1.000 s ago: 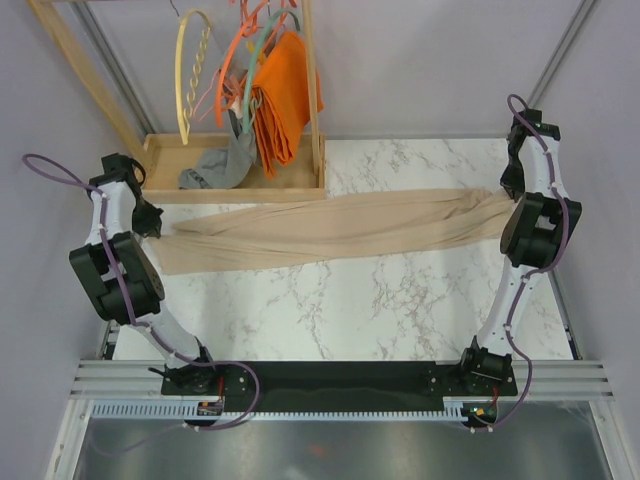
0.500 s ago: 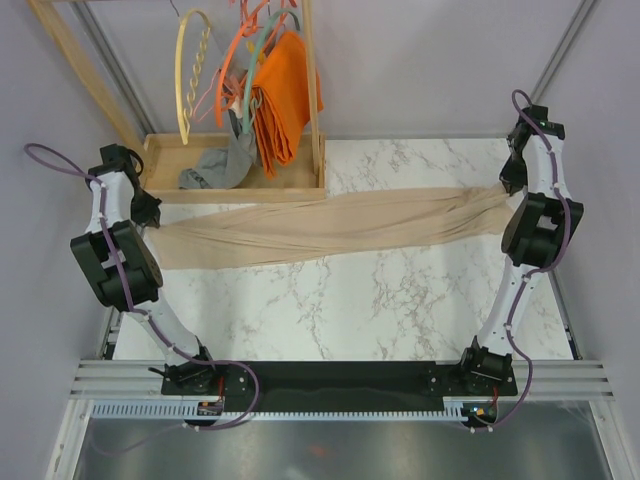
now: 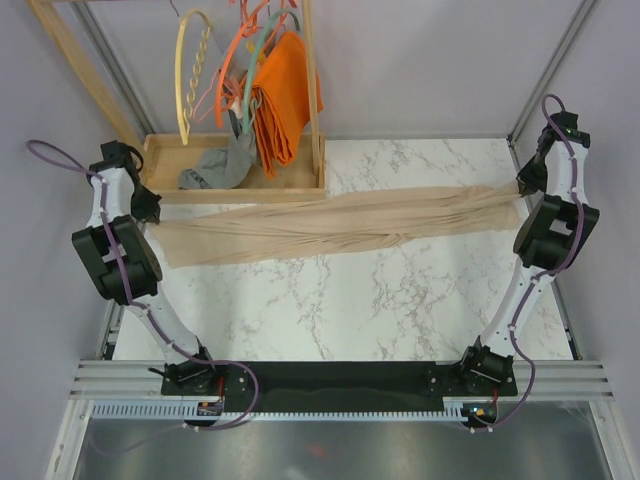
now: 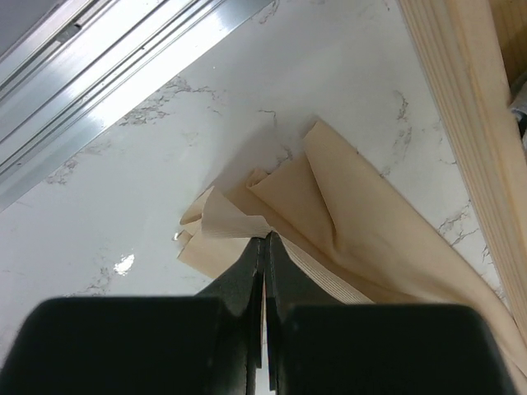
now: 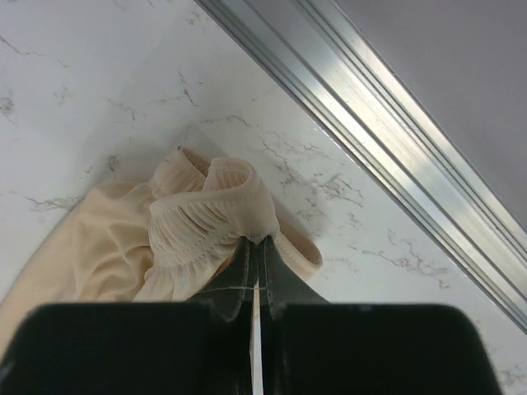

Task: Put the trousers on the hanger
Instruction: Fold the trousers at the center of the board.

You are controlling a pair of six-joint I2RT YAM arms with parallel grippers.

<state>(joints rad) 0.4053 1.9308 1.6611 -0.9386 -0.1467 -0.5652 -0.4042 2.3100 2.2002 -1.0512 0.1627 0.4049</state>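
Left claw [image 4: 263, 239]: jaws pressed together, pinching a folded corner of cloth right at the tips.
Right claw [image 5: 254, 243]: jaws likewise closed tight, gripping a gathered, ribbed band of cloth.
Trousers [image 3: 340, 225]: stretched in a long beige band from one claw to the other. The flat leg end is in the left claw and the bunched waist end is in the right claw. The cloth narrows and wrinkles toward the right claw and spreads wider near the left one.
Trousers' middle: lies between the two claws over the desk [image 3: 400, 300]. Whether it rests on the marble or hangs just above it cannot be told.
Hanger [image 3: 192, 75]: pale cream arch with a twisted bar, hanging upright beyond the left claw. It is well apart from that claw and far across from the right claw, and it carries nothing.
Wooden tray [image 3: 250, 186]: just beside the left claw, on its far side. Its front wall runs along the far edge of the trousers.
Grey garment [image 3: 215, 168]: crumpled in the tray, near the left claw.
Orange cloth [image 3: 285, 95]: hangs beyond the tray, to the right of the hanger, well apart from both claws.
Left edge rail [image 4: 123, 74]: aluminium, on the outer side of the left claw.
Right edge rail [image 5: 387, 156]: aluminium, on the outer side of the right claw.
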